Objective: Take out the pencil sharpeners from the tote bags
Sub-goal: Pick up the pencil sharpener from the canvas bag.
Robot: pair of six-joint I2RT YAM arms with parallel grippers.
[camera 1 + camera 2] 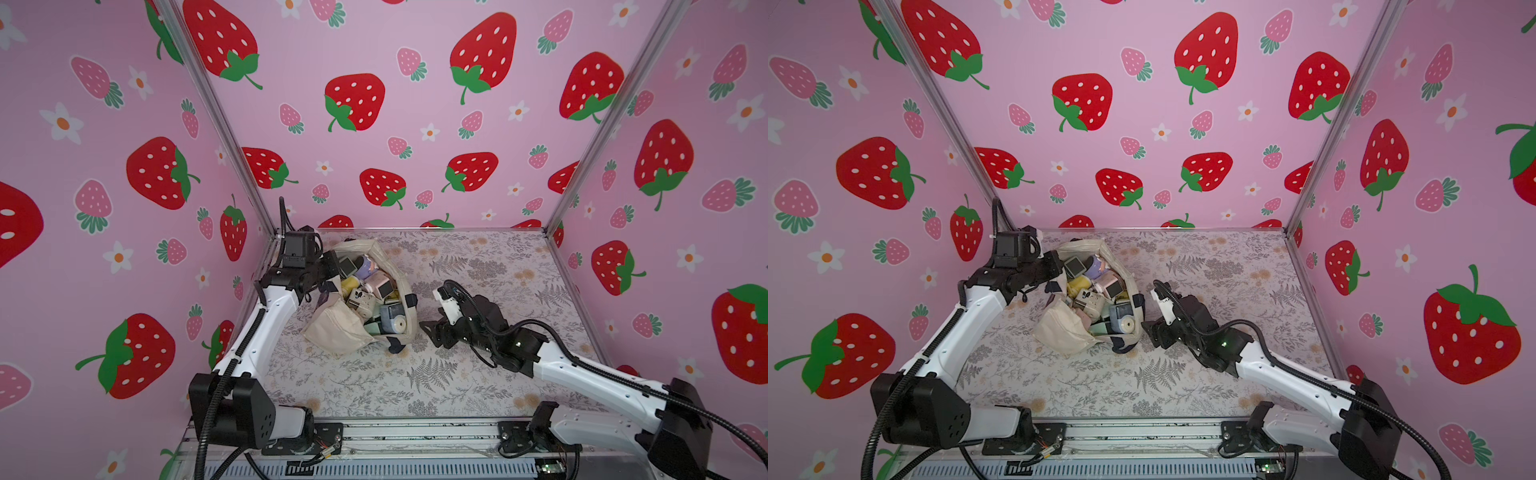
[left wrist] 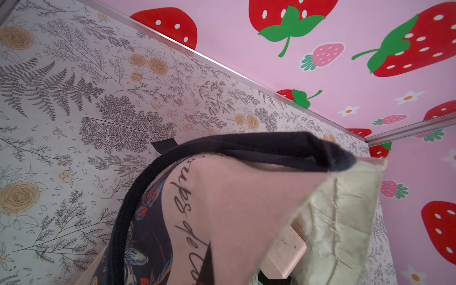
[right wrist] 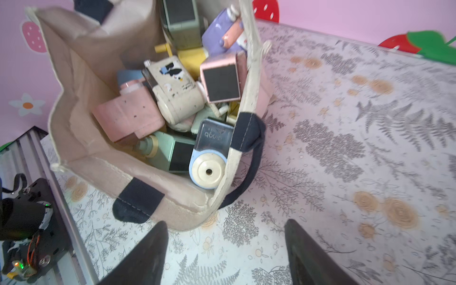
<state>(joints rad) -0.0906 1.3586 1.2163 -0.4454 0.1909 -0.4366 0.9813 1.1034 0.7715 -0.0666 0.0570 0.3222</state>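
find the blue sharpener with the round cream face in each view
both top views: blue sharpener at the lower right of the tote bag mouth
left wrist: not in it, just the bag and a pink sharpener
right wrist: centre, just inside the rim
landmark: navy handle tab beside it

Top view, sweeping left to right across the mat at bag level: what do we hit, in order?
left gripper at the bag's rim → cream tote bag full of pencil sharpeners → right gripper, open.
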